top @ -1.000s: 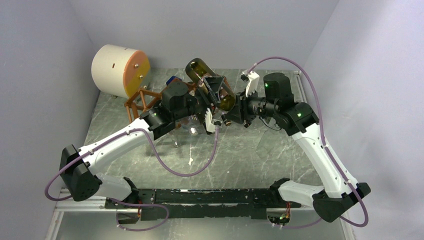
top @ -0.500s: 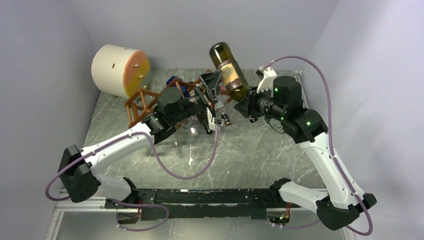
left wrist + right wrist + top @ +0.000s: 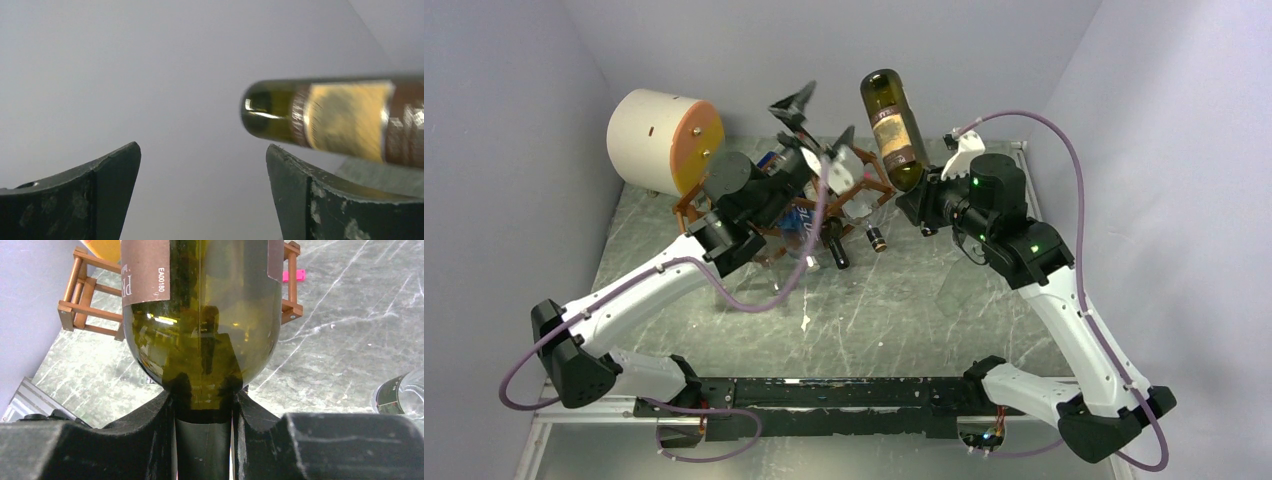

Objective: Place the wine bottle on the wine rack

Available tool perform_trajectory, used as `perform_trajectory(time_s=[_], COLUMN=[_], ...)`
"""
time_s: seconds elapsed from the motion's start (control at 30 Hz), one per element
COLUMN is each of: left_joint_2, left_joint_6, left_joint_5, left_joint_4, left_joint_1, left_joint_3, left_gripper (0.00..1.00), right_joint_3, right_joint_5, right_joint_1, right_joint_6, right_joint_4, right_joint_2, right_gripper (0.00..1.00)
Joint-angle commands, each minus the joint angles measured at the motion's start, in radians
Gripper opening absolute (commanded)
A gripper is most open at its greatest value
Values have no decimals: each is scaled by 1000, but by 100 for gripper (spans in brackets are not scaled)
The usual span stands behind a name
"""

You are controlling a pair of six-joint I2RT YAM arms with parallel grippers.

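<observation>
My right hand squeezes the neck of the wine bottle, bottom end up, over the desk's far edge. My left hand is wide open above the wine rack.

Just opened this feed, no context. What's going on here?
The right end effector is shut on the neck of the wine bottle and holds it in the air. The left end effector is open and empty, raised beside the bottle. The wine rack sits at the back of the table next to a cream-and-orange drum. The bottle is not yet on it.
</observation>
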Motion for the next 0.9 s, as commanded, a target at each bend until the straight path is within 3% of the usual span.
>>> perform_trajectory(time_s=[0.0,0.13,0.33,0.47,0.63,0.87], left_joint_2=[-46,-94,-223,-248,-187,-129], left_joint_6=[-521,-844,-952,-1016,-1132,-1277], left_joint_5=[-281,-263,-289,-302,-157,74], left_joint_4=[-90,-346,-465,-563,-742,-921], left_joint_1=[14,50,69,145,357,604], left_joint_3=[125,179,137,168,250,250], left_gripper=[99,99,99,99,99,99], right_joint_3=[0,-10,-86,-131,-137,-117], right_joint_5=[-49,-205,-338,-256,-124,-29], right_joint_1=[-2,0,52,231,460,663], right_joint_6=[-5,-43,-12,7,1,-31], right_joint_4=[195,165,205,231,232,211], right_joint_2=[-19,11,-16,-13,65,205], right_gripper=[0,0,0,0,0,0])
